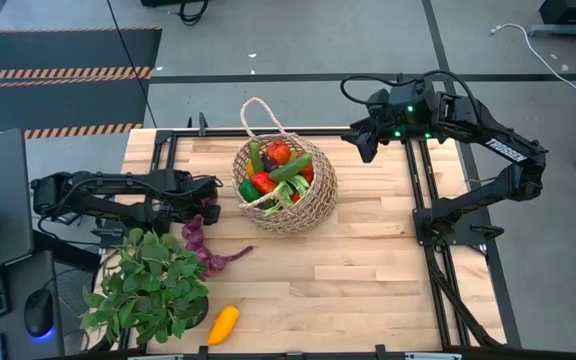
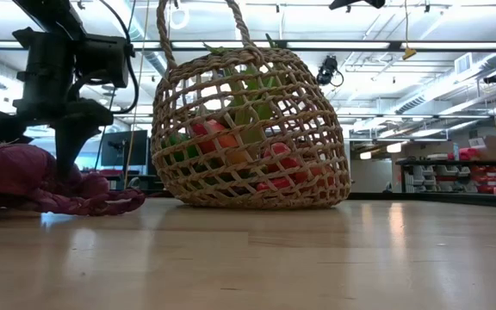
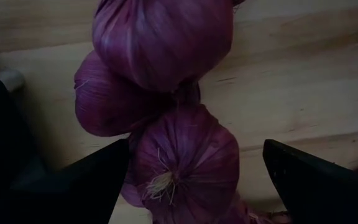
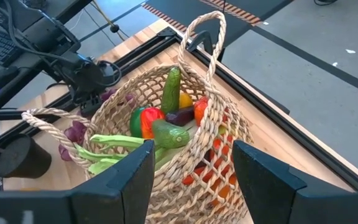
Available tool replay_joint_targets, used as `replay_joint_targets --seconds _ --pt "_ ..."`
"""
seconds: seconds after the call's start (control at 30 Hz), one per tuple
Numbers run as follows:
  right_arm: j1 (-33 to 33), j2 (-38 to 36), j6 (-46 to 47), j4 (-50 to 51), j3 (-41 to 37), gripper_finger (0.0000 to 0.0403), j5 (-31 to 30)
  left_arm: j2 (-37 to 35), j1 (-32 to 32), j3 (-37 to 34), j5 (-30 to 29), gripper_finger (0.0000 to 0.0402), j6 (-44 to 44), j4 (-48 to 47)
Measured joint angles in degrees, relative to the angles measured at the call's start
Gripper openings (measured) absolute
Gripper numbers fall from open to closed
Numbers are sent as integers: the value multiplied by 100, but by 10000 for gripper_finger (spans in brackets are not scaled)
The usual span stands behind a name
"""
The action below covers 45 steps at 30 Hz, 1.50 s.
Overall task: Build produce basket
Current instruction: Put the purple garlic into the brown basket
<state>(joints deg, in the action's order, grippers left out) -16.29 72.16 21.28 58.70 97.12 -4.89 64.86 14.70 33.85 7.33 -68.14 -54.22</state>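
Note:
The tan woven basket (image 1: 298, 200) stands on its base mid-table, holding produce (image 4: 166, 121): a cucumber, red and orange pieces, green stalks. A purple string of bulbs (image 1: 206, 245) lies on the wood to its left. My left gripper (image 1: 204, 207) points down over the string's far end, open, with one bulb (image 3: 185, 162) between its fingers. My right gripper (image 1: 360, 140) hangs high over the table's far right, open and holding nothing, facing the basket (image 4: 185, 155). A yellow squash (image 1: 223, 323) lies near the front edge. My left gripper comes at the purple string from above, pointing down, with its open fingers (image 3: 98, 180) on either side of one bulb. A gap shows beside the other finger (image 3: 309, 180). I cannot tell whether any finger touches the bulb. The string lies on the table (image 2: 50, 185).
A leafy potted plant (image 1: 148, 285) stands at the near left corner, close to the string. A keyboard and mouse (image 1: 38, 312) sit off the table's left. Black rails (image 1: 423, 190) run along the table's right and far sides. Bare wood (image 1: 368, 280) lies near right.

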Motion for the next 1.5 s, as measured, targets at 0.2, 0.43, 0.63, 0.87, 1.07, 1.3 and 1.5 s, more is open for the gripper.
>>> replay_joint_targets --seconds 0.2,0.43,0.63,0.87,1.07,1.3,1.5 --pt "-35 0 -78 -5 0 219 5 101 0 0 3 376 -199 -29" --pt "-42 -2 -196 6 -2 219 32 335 -13 0 -52 376 -219 -163" --pt "-42 -2 -334 11 -2 219 183 713 -17 0 -134 376 -221 -115" --pt "-52 -2 -517 11 -2 219 307 1157 -17 0 -146 376 -219 133" --pt "-103 -2 -702 -1 -2 219 315 1295 -13 7 35 357 -331 324" --pt "-193 -2 -907 -10 -2 219 313 1272 -15 7 411 269 -371 319" --pt "-296 -2 -984 -13 -2 219 313 1185 -14 333 575 201 -284 242"
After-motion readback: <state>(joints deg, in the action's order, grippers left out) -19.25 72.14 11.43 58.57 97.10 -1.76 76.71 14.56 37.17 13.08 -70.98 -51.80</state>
